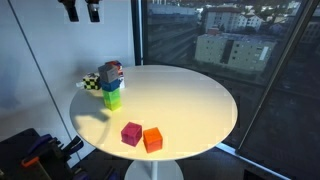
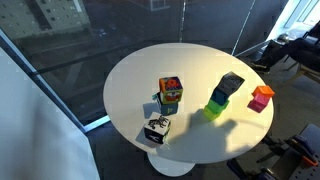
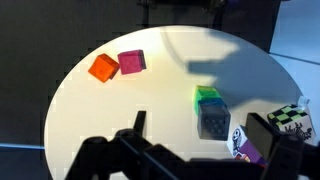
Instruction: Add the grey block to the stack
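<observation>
The grey block sits on top of the stack, which shows bright green at the bottom with blue above it. Both show in both exterior views: the grey block tops the stack. My gripper is open and empty, well above the table, its two fingers to either side of the stack in the wrist view. In an exterior view the gripper hangs high above the table's far left.
A red and dark patterned cube stands beside the stack. A black and yellow-green checkered piece lies near it. A magenta cube and an orange cube sit together near the round white table's edge.
</observation>
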